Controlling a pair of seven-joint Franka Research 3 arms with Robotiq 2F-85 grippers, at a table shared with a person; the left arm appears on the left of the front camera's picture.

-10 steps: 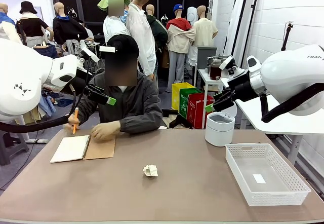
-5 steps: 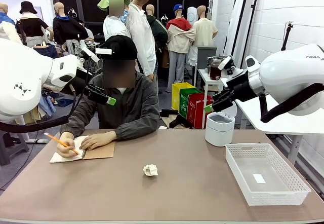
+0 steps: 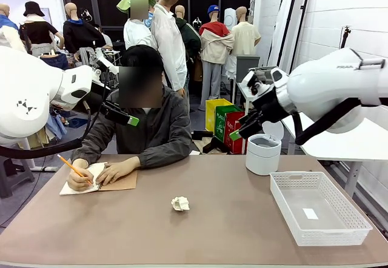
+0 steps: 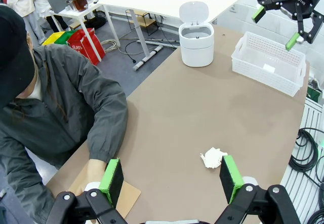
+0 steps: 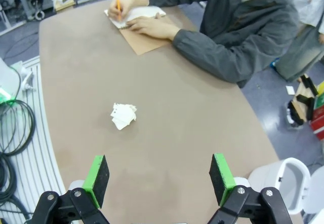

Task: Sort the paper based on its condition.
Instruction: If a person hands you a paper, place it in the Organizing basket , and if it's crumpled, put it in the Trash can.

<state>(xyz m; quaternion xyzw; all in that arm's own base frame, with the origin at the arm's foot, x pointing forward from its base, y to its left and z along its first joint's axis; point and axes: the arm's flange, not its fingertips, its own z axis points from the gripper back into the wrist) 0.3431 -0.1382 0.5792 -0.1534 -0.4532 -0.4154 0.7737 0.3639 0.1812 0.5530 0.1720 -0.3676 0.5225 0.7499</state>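
A crumpled ball of white paper lies on the brown table near its middle, also seen in the left wrist view and the right wrist view. My left gripper hangs open high over the table's left side, its pads wide apart with nothing between them. My right gripper is open in the air above the white bin, well clear of the ball; it shows from above too. The person writes with an orange pencil on the open notebook.
A white lidded bin stands open at the back right. A white mesh basket sits at the front right with a small white slip on its floor. The person's arms rest along the table's far-left edge.
The person lowered the pencil hand to the notebook and bent over it, writing. My right arm swung left, toward the table's middle. The paper ball has not moved.
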